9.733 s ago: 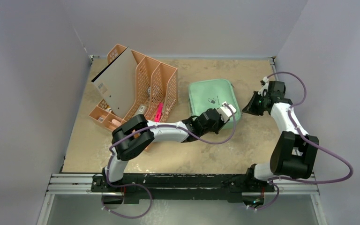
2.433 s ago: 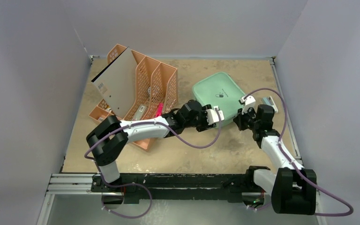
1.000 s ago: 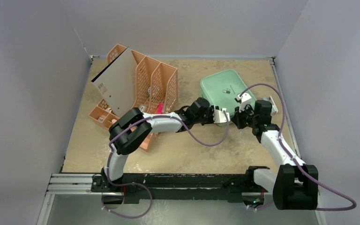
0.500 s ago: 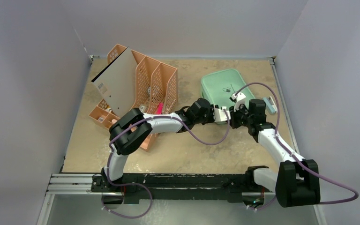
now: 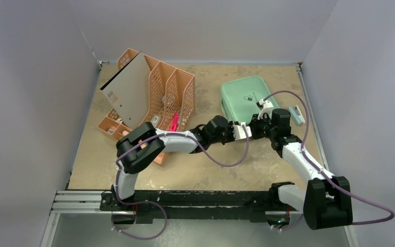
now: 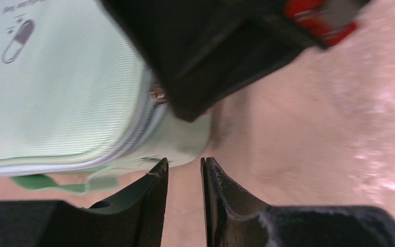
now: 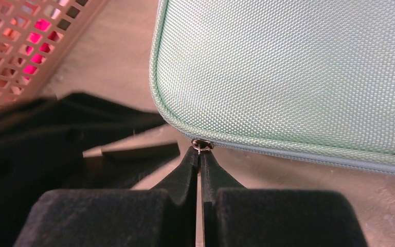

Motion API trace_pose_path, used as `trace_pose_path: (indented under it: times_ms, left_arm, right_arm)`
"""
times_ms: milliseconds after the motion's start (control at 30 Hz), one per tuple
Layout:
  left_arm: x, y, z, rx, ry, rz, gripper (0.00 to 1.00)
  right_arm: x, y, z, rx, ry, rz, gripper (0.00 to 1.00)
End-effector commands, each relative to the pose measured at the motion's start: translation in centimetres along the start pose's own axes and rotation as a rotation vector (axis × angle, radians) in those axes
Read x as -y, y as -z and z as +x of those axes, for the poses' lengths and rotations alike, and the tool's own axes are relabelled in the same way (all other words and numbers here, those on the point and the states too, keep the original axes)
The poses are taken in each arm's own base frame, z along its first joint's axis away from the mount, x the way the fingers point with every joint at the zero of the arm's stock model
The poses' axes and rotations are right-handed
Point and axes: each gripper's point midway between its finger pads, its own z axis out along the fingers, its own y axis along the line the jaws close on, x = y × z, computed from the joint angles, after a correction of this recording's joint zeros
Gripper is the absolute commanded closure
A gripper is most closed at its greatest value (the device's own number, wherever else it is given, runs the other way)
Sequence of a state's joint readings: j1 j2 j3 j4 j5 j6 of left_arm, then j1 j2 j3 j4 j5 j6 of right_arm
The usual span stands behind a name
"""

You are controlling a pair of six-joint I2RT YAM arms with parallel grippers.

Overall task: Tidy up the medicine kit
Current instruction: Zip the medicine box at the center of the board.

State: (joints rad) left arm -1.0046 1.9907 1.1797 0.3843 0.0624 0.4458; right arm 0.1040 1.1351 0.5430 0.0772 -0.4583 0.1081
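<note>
Mint-green fabric of the medicine kit (image 5: 241,95), lying at one o'clock on the table (image 5: 211,164), has its six-o'clock edge near the left gripper (image 6: 184,165). Its jaws are narrowly apart, and any pinch cannot be told. The zipper pull (image 7: 201,145) is being pinched by the closed right gripper (image 7: 200,154), probably for unzipping.

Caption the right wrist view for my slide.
Right claw pinches the zipper pull near a corner of the mint case, orange rack beyond.

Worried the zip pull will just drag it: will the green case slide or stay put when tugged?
Probably slides: the case looks like soft woven fabric, lying flat on the table. The right hand pinches only the small zipper pull, so the edge may pucker unless braced.
</note>
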Motion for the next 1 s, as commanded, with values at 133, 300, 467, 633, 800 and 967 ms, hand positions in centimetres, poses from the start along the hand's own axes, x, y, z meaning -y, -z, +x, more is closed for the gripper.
trace_pose_path:
  times_ms: [133,300,467,633,800,967]
  left_arm:
    - [1.9,3.9,-6.2,0.211,0.236,0.023,0.68]
    - [1.7,5.1,-6.1,0.198,0.282,0.004,0.65]
    - [1.5,5.6,-5.1,0.164,0.323,-0.027,0.63]
    - [1.2,5.9,-4.3,0.116,0.381,-0.081,0.62]
    - [0.8,6.1,-4.1,0.088,0.384,-0.125,0.58]
    - [1.1,5.4,-4.2,0.081,0.377,-0.142,0.56]
  right_arm:
    - [-2.9,1.9,-3.4,0.13,-0.139,-0.042,1.0]
    - [-3.5,2.2,-2.5,0.064,-0.317,-0.036,1.0]
    - [-3.5,1.3,-0.1,-0.107,-0.556,0.013,1.0]
    - [-4.2,-0.3,1.9,-0.238,-0.663,-0.046,0.92]
    - [-4.2,1.0,1.9,-0.235,-0.657,0.001,0.71]
    - [-3.7,3.0,0.4,-0.154,-0.683,0.098,0.53]
